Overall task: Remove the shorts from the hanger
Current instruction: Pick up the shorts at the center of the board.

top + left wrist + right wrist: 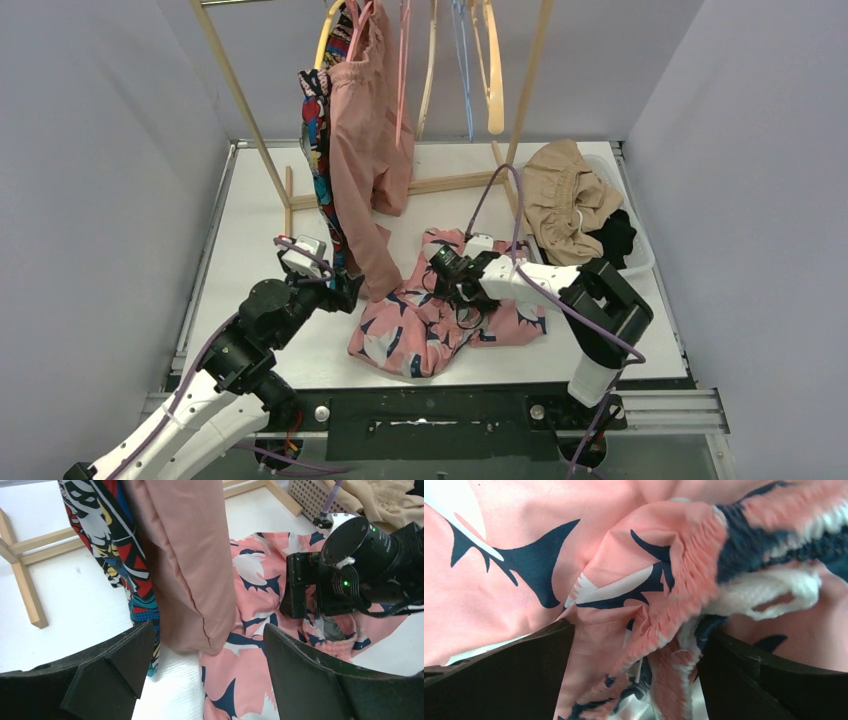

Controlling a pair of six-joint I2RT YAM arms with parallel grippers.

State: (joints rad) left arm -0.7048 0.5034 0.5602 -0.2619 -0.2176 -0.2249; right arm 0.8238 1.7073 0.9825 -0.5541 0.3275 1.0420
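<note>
Fingers of the right arm (499,670) hung released over floral-print shorts (410,335) on the worktop (250,230), while the open left fingers (100,675) bracketed the hanging dusty-pink shorts (365,150), seemingly next to need tugging free.

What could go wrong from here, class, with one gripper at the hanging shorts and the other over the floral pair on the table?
The open left gripper sits at the hem of the plain dusty pink fabric shorts, with the multicolour comic-print shorts hanging right beside; closing may pinch both pairs.
The open right gripper has the bunched elastic waistband of the pink floral-print shorts between its fingers; lifting away might snag and drag them.
</note>
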